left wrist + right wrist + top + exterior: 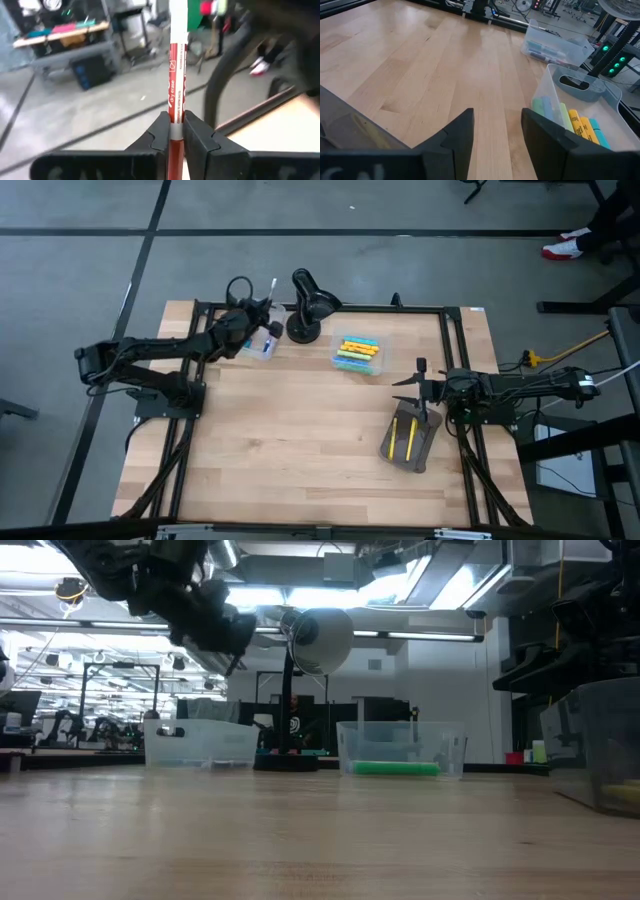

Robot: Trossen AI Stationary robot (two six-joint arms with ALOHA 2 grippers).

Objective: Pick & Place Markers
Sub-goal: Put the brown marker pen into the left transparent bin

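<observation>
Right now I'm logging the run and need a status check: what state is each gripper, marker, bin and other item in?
left gripper: shut on red dry-erase marker, raised above the left bin
red dry-erase marker: held, off the table
right gripper: open, empty, above the table
left bin: open-topped, holds markers
middle bin: open-topped, holds yellow, green and blue highlighters
desk lamp: standing between the bins
grey pouch: lying flat, yellow sticks on it

two bins (357, 354), one lamp (308, 308) (black)
</observation>
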